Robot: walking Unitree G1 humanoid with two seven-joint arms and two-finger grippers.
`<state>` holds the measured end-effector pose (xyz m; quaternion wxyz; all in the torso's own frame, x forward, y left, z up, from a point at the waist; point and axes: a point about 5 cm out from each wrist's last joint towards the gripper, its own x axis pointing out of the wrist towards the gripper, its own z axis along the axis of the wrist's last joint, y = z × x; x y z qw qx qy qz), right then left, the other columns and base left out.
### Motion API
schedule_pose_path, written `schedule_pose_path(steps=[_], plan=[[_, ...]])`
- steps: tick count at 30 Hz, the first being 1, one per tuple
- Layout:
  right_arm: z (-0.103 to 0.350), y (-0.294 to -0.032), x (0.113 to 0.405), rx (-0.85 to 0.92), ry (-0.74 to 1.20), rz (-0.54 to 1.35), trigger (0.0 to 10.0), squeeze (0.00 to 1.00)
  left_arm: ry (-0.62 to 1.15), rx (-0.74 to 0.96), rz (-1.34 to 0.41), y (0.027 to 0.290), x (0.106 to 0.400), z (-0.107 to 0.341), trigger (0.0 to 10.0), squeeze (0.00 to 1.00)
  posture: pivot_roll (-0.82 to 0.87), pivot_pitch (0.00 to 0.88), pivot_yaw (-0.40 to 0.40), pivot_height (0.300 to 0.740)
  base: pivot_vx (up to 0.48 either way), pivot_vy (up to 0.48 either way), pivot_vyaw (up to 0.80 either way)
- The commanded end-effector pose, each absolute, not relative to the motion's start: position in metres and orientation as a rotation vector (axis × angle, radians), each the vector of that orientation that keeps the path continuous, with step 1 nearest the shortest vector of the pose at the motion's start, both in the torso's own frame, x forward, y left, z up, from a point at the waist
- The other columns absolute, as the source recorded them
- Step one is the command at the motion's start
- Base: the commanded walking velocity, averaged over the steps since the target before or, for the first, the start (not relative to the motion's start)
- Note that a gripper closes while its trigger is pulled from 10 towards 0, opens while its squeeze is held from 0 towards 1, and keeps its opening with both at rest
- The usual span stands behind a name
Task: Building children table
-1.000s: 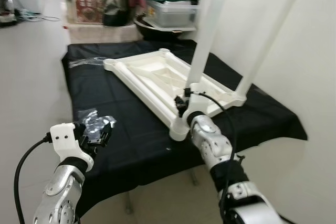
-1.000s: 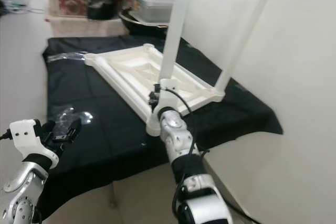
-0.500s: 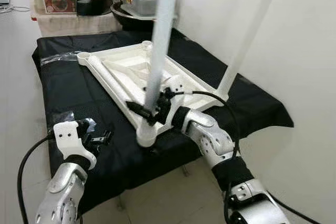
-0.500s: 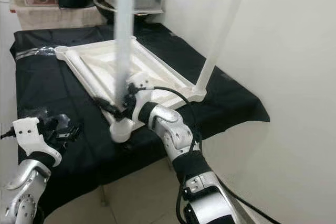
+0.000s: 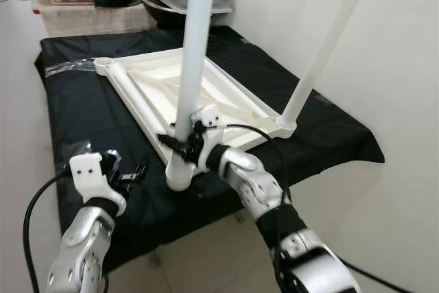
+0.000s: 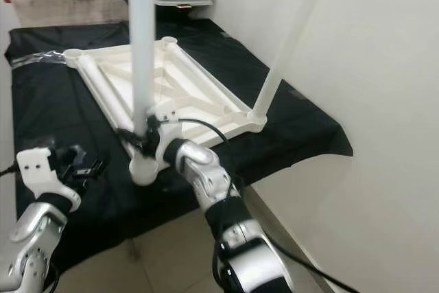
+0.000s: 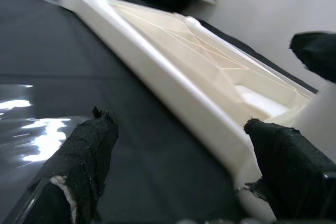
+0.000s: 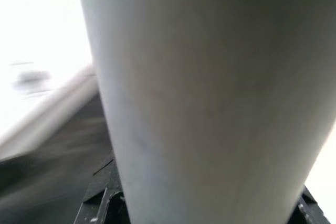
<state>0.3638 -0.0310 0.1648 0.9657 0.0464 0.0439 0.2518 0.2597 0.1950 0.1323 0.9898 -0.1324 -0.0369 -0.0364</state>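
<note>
Your right gripper (image 5: 184, 143) is clamping the near white leg (image 5: 194, 46) between its jaws, the leg standing upright in the upturned tabletop's (image 5: 164, 87) near corner socket. Your left gripper (image 5: 130, 174) is hovering with jaws apart just beside that corner.

Silver jointed arms, white wrist blocks, looping black cables, seemingly fabric-covered black fingers (image 7: 84, 156).

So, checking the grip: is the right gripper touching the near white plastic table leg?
Touching. Left eye view shows the right gripper clamped on the white plastic table leg.
</note>
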Motion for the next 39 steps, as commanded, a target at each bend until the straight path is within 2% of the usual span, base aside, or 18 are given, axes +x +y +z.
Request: schedule_pose_path(steps=[1, 3, 4, 5, 6, 9, 10, 13, 14, 18, 19, 24, 25, 26, 27, 29, 34, 39], plan=[[0.14, -0.068, 0.365, -0.015, 0.214, 0.238, 0.0, 0.0, -0.069, -0.273, -0.068, 0.196, 0.258, 0.131, 10.0, 0.0, 0.17, 0.0, -0.154, 0.74, 0.0, 0.0, 0.0], [0.143, -0.061, 0.359, -0.034, 0.193, 0.278, 1.2, 0.0, -0.068, -0.271, -0.069, 0.196, 0.258, 0.131, 10.0, 0.0, 0.16, 0.0, -0.151, 0.74, 0.0, 0.0, 0.0], [0.146, -0.053, 0.354, -0.034, 0.176, 0.322, 6.2, 0.0, -0.068, -0.27, -0.07, 0.196, 0.258, 0.131, 10.0, 0.0, 0.16, 0.0, -0.15, 0.74, 0.0, 0.0, 0.0], [0.146, -0.053, 0.354, -0.034, 0.176, 0.322, 6.2, 0.0, -0.068, -0.27, -0.07, 0.196, 0.258, 0.131, 10.0, 0.0, 0.16, 0.0, -0.15, 0.74, 0.0, 0.0, 0.0], [0.151, -0.045, 0.349, -0.043, 0.151, 0.387, 10.0, 0.0, -0.067, -0.269, -0.071, 0.196, 0.258, 0.131, 10.0, 0.0, 0.16, 0.0, -0.149, 0.74, 0.0, 0.0, 0.0], [0.155, -0.038, 0.346, -0.018, 0.117, 0.438, 10.0, 0.0, -0.066, -0.268, -0.071, 0.196, 0.258, 0.131, 10.0, 0.0, 0.16, 0.0, -0.147, 0.74, 0.0, 0.0, 0.0], [0.162, -0.032, 0.345, 0.034, 0.08, 0.502, 10.0, 1.0, -0.066, -0.267, -0.071, 0.196, 0.258, 0.131, 10.0, 0.0, 0.16, 0.0, -0.149, 0.74, 0.0, 0.0, 0.0], [0.176, -0.022, 0.344, 0.125, 0.016, 0.665, 10.0, 1.0, -0.066, -0.266, -0.069, 0.197, 0.258, 0.131, 10.0, 0.0, 0.17, 0.0, -0.152, 0.74, 0.0, 0.0, 0.0], [0.186, -0.016, 0.343, 0.137, -0.02, 0.77, 10.0, 0.29, -0.066, -0.266, -0.068, 0.197, 0.258, 0.131, 10.0, 0.0, 0.17, 0.0, -0.153, 0.74, 0.0, 0.0, 0.0], [0.195, -0.011, 0.341, 0.133, -0.053, 0.867, 10.0, 0.29, -0.066, -0.266, -0.067, 0.197, 0.258, 0.13, 10.0, 0.0, 0.17, 0.0, -0.153, 0.74, 0.0, 0.0, 0.0], [0.202, -0.011, 0.333, 0.122, -0.095, 1.016, 10.0, 0.0, -0.067, -0.266, -0.066, 0.197, 0.258, 0.131, 10.0, 0.0, 0.17, 0.0, -0.158, 0.74, 0.0, 0.0, 0.0], [0.205, -0.01, 0.317, 0.086, -0.133, 1.268, 10.0, 0.0, -0.069, -0.268, -0.066, 0.197, 0.258, 0.131, 10.0, 0.0, 0.18, 0.0, -0.161, 0.74, 0.0, 0.0, 0.0], [0.199, -0.009, 0.313, 0.068, -0.122, 1.326, 4.6, 0.0, -0.069, -0.269, -0.066, 0.197, 0.258, 0.131, 10.0, 0.0, 0.18, 0.0, -0.163, 0.74, 0.0, 0.0, 0.0], [0.199, -0.009, 0.313, 0.068, -0.122, 1.326, 4.6, 0.0, -0.069, -0.269, -0.066, 0.197, 0.258, 0.131, 10.0, 0.0, 0.18, 0.0, -0.163, 0.74, 0.0, 0.0, 0.0], [0.194, -0.007, 0.312, 0.058, -0.108, 1.338, 0.0, 0.0, -0.07, -0.269, -0.066, 0.196, 0.258, 0.131, 10.0, 0.0, 0.18, 0.0, -0.163, 0.74, 0.0, 0.0, 0.0], [0.188, -0.005, 0.318, 0.025, -0.093, 1.268, 0.0, 0.0, -0.07, -0.27, -0.066, 0.196, 0.258, 0.131, 10.0, 0.0, 0.18, 0.0, -0.164, 0.74, 0.0, 0.0, 0.0], [0.145, -0.049, 0.371, -0.044, 0.213, 0.228, 0.0, 0.0, -0.072, -0.271, -0.064, 0.197, 0.258, 0.132, 10.0, 0.0, 0.17, 0.0, -0.16, 0.74, 0.0, 0.0, 0.0], [0.134, -0.051, 0.359, -0.04, 0.242, 0.212, 0.0, 0.0, -0.073, -0.271, -0.065, 0.197, 0.258, 0.132, 10.0, 0.0, 0.18, 0.0, -0.159, 0.74, 0.0, 0.0, 0.0]])
